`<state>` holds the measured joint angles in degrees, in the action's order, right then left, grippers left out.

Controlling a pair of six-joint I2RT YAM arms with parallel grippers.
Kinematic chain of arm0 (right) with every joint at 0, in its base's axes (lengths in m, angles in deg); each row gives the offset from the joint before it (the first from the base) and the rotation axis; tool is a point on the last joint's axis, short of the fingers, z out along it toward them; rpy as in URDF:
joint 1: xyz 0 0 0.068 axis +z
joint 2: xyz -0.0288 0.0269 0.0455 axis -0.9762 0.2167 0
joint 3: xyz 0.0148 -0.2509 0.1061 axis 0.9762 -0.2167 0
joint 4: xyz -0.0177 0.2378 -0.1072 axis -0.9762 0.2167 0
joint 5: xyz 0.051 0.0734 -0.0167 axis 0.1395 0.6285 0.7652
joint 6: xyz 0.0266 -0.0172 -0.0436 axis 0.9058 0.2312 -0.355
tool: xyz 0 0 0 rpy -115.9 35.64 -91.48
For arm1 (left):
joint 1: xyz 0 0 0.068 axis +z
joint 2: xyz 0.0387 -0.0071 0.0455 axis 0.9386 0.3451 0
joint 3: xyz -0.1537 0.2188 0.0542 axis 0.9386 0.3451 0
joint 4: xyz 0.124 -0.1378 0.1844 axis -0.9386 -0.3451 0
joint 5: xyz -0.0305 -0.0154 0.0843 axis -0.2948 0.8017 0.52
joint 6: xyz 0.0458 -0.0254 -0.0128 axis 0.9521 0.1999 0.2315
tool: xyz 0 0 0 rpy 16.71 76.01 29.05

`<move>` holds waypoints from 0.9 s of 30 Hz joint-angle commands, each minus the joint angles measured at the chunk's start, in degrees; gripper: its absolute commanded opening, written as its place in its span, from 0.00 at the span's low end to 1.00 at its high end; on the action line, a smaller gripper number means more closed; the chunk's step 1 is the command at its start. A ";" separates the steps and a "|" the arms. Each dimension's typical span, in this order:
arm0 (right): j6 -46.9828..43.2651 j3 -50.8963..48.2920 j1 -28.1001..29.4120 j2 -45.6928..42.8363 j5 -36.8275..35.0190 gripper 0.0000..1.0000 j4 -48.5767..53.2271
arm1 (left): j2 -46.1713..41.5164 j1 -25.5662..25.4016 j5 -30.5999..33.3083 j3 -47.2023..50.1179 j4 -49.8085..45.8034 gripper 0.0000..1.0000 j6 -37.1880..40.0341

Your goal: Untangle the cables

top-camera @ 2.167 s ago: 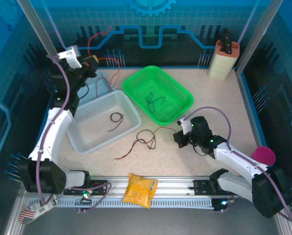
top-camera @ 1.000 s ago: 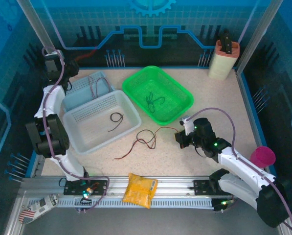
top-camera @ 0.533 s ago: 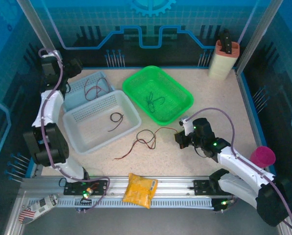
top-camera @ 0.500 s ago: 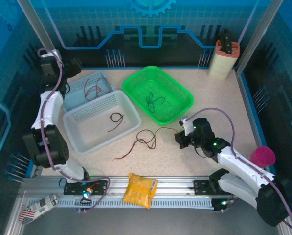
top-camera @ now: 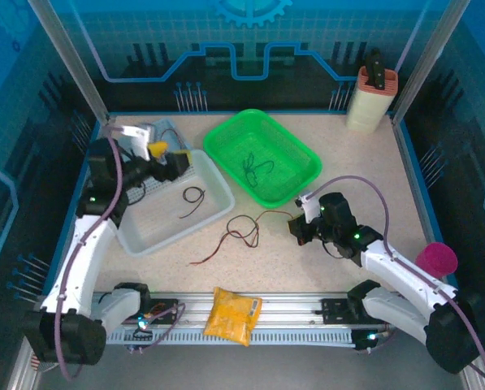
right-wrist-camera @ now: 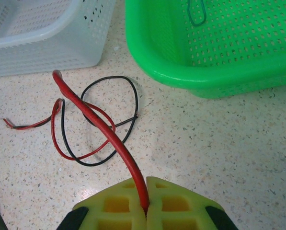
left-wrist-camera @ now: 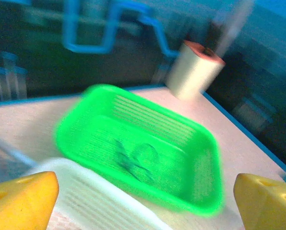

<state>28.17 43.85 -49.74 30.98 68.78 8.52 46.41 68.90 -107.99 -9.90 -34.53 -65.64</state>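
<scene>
On the table a red cable [top-camera: 226, 240] and a black cable [top-camera: 244, 228] lie tangled together. My right gripper [top-camera: 296, 228] is shut on one end of the red cable [right-wrist-camera: 100, 125], which arches up from the loops of the black cable [right-wrist-camera: 131, 89]. A dark cable [top-camera: 193, 195] lies in the white basket [top-camera: 145, 237]. A dark green cable [top-camera: 257, 168] rests in the green basket [top-camera: 305, 153]. My left gripper [top-camera: 166, 157] hovers over the white basket's far edge, open and empty. Its wrist view is blurred, with the fingertips [left-wrist-camera: 19, 201] far apart before the green basket [left-wrist-camera: 190, 139].
A light blue basket [top-camera: 167, 127] sits behind the white one, mostly hidden by my left arm. A beige container [top-camera: 370, 99] stands at the back right. A yellow packet [top-camera: 232, 315] lies on the front rail. A pink object [top-camera: 435, 258] sits at the right edge.
My left arm has swung from the back left corner forward over the white basket, and its gripper has opened. The right arm and the tangle have not moved.
</scene>
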 commanded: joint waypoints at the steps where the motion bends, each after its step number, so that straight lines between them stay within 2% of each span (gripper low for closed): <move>1: -1.42 1.89 0.55 0.09 1.35 0.00 1.62 | -0.76 -4.38 -11.28 3.49 -6.70 0.92 8.72; 5: -1.17 2.35 0.55 -0.91 1.41 0.00 2.33 | 1.02 -11.79 -11.31 5.72 -8.32 0.91 12.51; 8: -1.09 2.31 0.55 -1.96 1.39 0.00 2.70 | 3.64 -17.38 -6.59 7.21 -7.61 0.91 14.96; 17: -1.03 2.38 0.55 -2.47 3.39 0.00 2.96 | 15.41 -28.67 -0.57 5.77 -1.19 0.84 16.12; 22: -1.06 2.73 0.64 -2.90 3.85 0.00 3.25 | 22.42 -32.76 0.51 2.75 0.27 0.80 18.59; 27: -1.24 2.94 0.63 -3.76 5.03 0.00 3.64 | 27.04 -34.03 3.23 1.35 1.90 0.78 19.77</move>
<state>27.89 44.60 -49.74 28.40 72.02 10.99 71.96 35.48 -107.00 -6.51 -35.17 -48.11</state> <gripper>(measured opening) 0.054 0.778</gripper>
